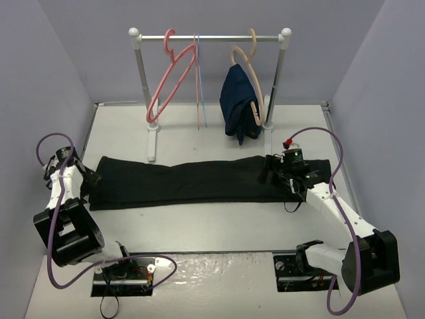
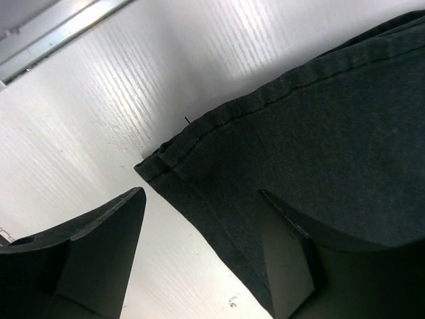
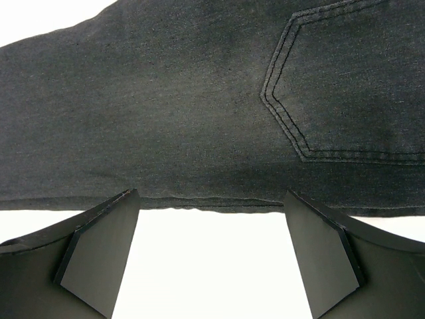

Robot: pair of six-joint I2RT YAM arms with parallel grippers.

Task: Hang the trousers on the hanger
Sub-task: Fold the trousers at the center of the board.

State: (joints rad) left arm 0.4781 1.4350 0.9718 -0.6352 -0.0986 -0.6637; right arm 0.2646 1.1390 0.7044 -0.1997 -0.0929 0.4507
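The black trousers [image 1: 186, 181] lie flat, stretched left to right across the white table. The salmon-pink hanger [image 1: 169, 80] hangs tilted at the left of the rail, with nothing on it. My left gripper [image 1: 93, 179] is at the trousers' left end. In the left wrist view it [image 2: 200, 199] stands open over the hem corner [image 2: 159, 163], one finger above bare table, the other above cloth [image 2: 319, 133]. My right gripper [image 1: 269, 171] is at the waist end. It [image 3: 211, 199] is open just off the fabric's edge [image 3: 166, 100], near a stitched back pocket [image 3: 352, 86].
A white rail [image 1: 209, 38] on two posts stands at the back of the table. On it hang a thin light-blue hanger [image 1: 202, 86] and a tan hanger [image 1: 255, 80] carrying a navy garment [image 1: 239, 103]. Grey walls close in both sides.
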